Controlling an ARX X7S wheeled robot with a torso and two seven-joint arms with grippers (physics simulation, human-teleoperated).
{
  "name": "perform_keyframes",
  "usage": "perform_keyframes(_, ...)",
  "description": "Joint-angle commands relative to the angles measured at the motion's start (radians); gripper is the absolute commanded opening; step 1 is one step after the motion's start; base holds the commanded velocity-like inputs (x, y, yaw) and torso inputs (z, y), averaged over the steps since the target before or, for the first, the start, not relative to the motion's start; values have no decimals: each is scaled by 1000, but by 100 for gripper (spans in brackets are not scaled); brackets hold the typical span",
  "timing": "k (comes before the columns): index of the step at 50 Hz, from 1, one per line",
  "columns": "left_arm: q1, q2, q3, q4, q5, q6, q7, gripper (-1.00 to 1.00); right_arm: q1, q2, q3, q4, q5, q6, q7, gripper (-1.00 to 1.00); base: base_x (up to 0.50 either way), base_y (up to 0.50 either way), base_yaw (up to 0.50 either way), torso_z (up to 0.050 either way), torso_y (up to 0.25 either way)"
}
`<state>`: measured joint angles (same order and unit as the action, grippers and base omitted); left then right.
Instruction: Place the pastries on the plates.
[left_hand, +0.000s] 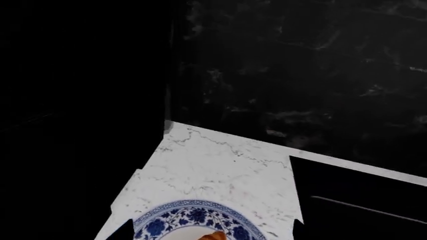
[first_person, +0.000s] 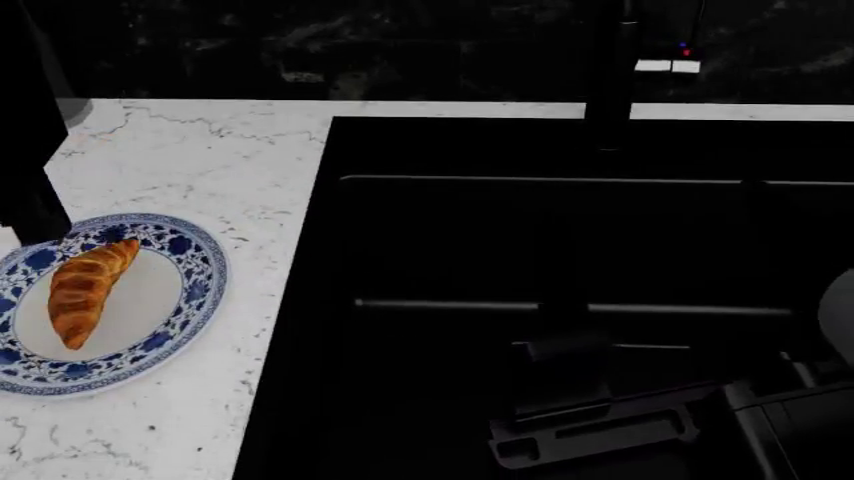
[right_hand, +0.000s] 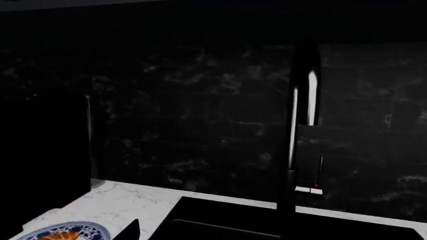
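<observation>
1 croissant on blue-rimmed plate, no jaws near it

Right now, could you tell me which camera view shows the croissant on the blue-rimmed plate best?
The head view: the whole croissant lies in plain sight on the plate. The left wrist view catches only its tip at the frame edge, and the right wrist view only a sliver.
</observation>
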<state>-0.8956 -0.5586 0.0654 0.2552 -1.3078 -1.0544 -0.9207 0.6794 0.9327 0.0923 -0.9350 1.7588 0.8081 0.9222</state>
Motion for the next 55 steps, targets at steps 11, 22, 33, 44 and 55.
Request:
perform_keyframes(11,463,-37,-222,568,138,173,97,100,-5,-58,-35,49,-120,30,-96,100,0,0,0,0,0)
perform_keyframes(22,839,31,-349,734,283,360,190,100,-60,-65,-15,59,-131,12,-94,100,0,0,0,0,0)
perform_keyframes(33,823,36,-339,702,256,372,198,100,-120,-71,13,28,-152,-5,-94,100,0,0,0,0,0)
perform_keyframes(44,837,31,-307,612,367,388,233,100,-183,-66,49,17,-221,-8,-38,100,0,0,0,0,0)
perform_keyframes(55,851,43,-272,505,506,452,287,100,-368,-107,101,49,-508,-29,-84,100,0,0,0,0,0)
